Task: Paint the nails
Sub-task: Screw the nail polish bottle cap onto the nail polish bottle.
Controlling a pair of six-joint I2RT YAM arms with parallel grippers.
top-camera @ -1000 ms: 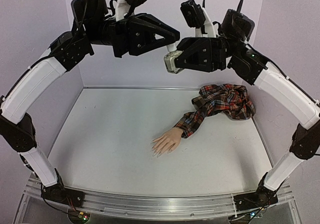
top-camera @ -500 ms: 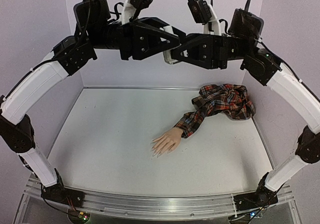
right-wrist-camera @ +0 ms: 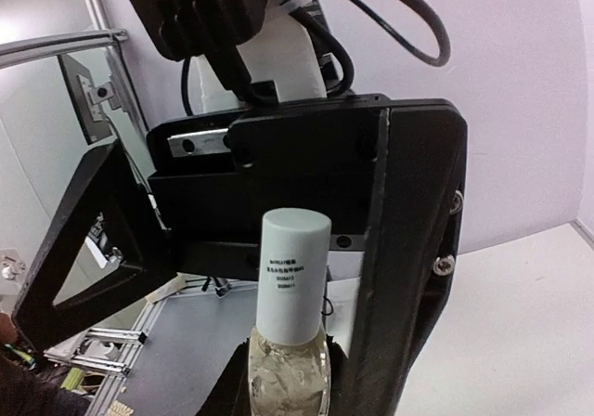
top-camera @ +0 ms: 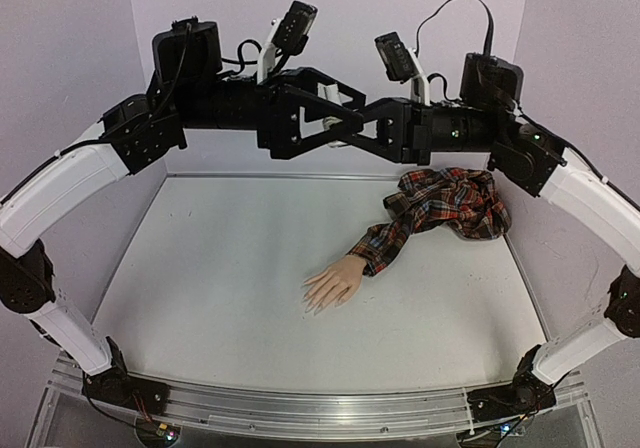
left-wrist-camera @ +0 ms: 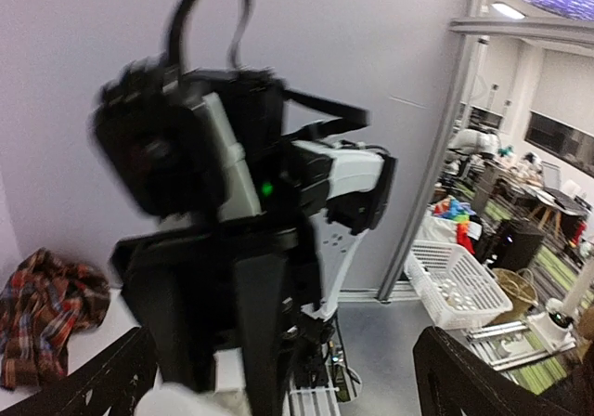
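Note:
The mannequin hand [top-camera: 332, 284] lies palm down near the middle of the table. Its pale nails [top-camera: 312, 306] point to the front left, and its red plaid sleeve [top-camera: 385, 243] runs back to the right. Both arms are raised high above it and meet tip to tip. My right gripper [right-wrist-camera: 286, 393] is shut on a small clear bottle [right-wrist-camera: 288, 370] with a white cap [right-wrist-camera: 292, 277]. My left gripper [top-camera: 340, 116] is open. Its fingers [right-wrist-camera: 408, 249] straddle the cap without touching it. In the left wrist view the right arm [left-wrist-camera: 232, 249] fills the frame and the bottle is a white blur.
The rest of the plaid shirt [top-camera: 455, 200] lies bunched at the back right by the side wall. Pale walls close the table at the back and on both sides. An aluminium rail [top-camera: 320, 403] with both arm bases runs along the front edge.
My left gripper is still open. The two grippers have closed in on each other, so the left fingers now stand around the bottle's cap. The mannequin hand has not moved.

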